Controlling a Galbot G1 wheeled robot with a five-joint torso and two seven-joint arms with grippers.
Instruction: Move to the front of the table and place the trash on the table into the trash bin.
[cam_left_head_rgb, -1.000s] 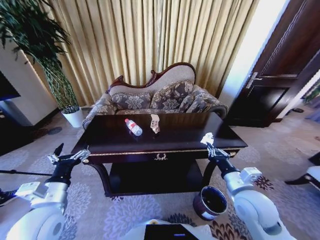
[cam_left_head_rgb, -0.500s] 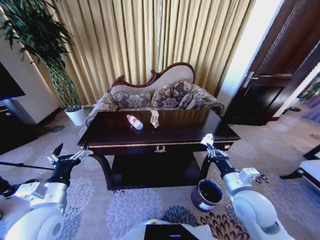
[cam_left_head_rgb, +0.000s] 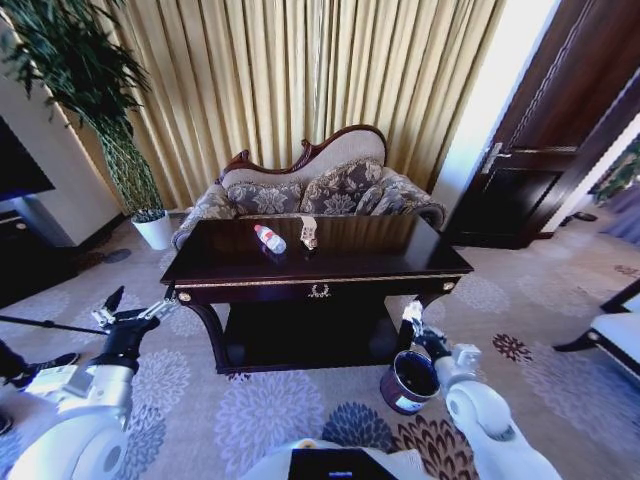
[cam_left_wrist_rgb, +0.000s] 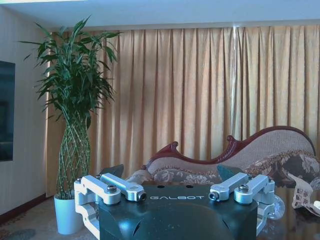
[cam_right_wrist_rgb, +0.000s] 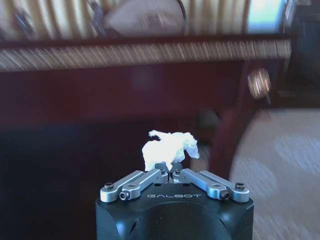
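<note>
right gripper (cam_right_wrist_rgb: 172, 171): pinched shut on a white scrap (cam_right_wrist_rgb: 169, 148)
bin (cam_left_head_rgb: 409, 382): right beside and just under it
left gripper (cam_left_wrist_rgb: 175, 192): open, parked by the table's (cam_left_head_rgb: 400, 262) left corner

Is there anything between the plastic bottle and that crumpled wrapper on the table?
No. In the head view the bottle and the tan wrapper lie side by side on the table, apart, with only bare dark tabletop between them.
</note>
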